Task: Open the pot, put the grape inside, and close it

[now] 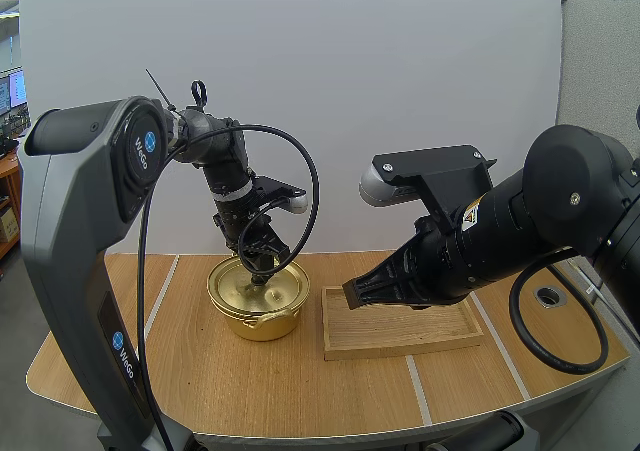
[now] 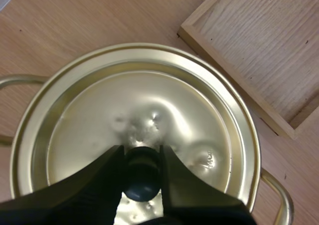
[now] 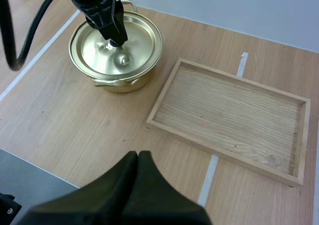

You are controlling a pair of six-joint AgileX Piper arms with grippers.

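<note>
The gold pot (image 1: 258, 309) stands on the wooden table (image 1: 300, 391) with its lid (image 2: 199, 110) seated flat inside the rim. The wooden tray (image 1: 420, 331) lies just beside it to the right, not touching it. In the high view the left arm hangs over the pot so that the left gripper (image 1: 262, 271) meets the middle of the lid, though from that angle it is hard to tell whether the fingers hold anything. The left wrist view supplies what that angle lacks: the two black fingers (image 2: 99, 182) stand a little apart and pinch the lid's dark round knob (image 2: 142, 172) between their tips, one on each side, so this claw is grasping the knob. The same close view brings out shallow dents in the lid's shiny surface near the knob, the pot's looped handles (image 2: 279, 200) sticking out past the rim, and a corner of the tray nearby. The right wrist view adds the look from across the table: the left gripper stands tilted over the lid's centre, the lid sits level on the pot, and the tray's floor shows plain wood grain, with a white line (image 3: 212, 177) on the table passing beneath the tray. That view also settles the right gripper (image 3: 138, 157): its fingers lie pressed together as one dark wedge, clenched on nothing. The high view places it in the air over the tray's left end, apart from the pot.
</note>
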